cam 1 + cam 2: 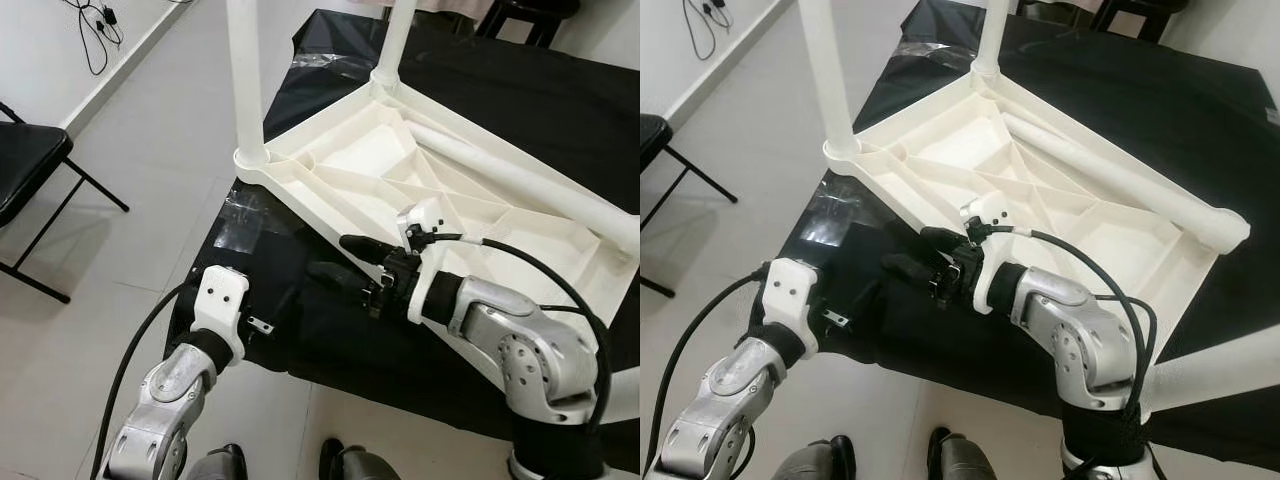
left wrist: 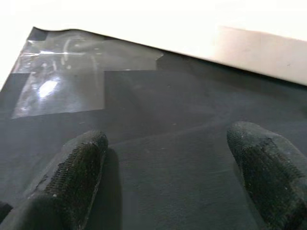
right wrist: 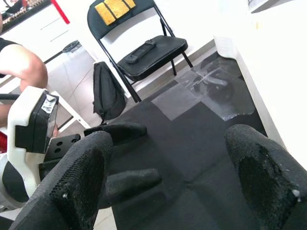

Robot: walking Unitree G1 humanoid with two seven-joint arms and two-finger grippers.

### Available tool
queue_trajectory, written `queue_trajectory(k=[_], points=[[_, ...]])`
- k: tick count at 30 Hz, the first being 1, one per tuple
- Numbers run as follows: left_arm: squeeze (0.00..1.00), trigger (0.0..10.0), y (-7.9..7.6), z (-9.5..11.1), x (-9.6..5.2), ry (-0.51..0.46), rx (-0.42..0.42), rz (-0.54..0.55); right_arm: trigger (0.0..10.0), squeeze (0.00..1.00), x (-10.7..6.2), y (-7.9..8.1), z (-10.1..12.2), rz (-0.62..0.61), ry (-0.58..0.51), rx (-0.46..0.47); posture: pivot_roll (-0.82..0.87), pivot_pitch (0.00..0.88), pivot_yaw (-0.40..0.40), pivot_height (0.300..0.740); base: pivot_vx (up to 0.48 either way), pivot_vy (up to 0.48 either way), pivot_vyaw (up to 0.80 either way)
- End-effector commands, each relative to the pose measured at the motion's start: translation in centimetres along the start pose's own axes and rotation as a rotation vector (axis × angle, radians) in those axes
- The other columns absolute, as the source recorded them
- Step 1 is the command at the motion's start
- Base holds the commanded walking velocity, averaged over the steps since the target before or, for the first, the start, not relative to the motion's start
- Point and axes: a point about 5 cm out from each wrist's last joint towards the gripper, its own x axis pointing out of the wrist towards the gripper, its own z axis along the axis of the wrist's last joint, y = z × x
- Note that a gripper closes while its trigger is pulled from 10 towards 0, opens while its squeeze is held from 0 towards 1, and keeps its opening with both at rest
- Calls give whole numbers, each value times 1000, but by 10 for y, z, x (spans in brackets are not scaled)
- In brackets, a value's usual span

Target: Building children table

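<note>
Your left gripper [image 2: 163, 167], fingers spread and empty, hovers over the black cloth [image 1: 330, 330] just short of the upturned tabletop [image 1: 420, 190] — three legs up. The loose leg [image 1: 520, 180] lies diagonally across the underside; your right gripper [image 1: 345, 258], open, nothing held, sits at the rim — nearer arm.
</note>
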Motion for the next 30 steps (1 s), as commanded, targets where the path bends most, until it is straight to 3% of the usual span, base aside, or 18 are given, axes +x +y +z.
queue_trajectory(k=[1, 8, 30], points=[[0, 10000, -1, -4, -2, 22, -11, 5, 10000, 0, 0, 1, -5, 2, -3, 18, -33, 225, -87, 740, 0, 0, 0], [0, 10000, -1, -3, -1, 26, -10, 16, 10000, 0, 3, 0, -8, -19, -6, 42, -30, 228, -84, 740, 0, 0, 0], [0, 10000, -3, -3, 1, 38, 4, -1, 10000, 0, 4, -1, -10, -41, -3, 48, -23, 230, -77, 740, -260, 0, 0]])
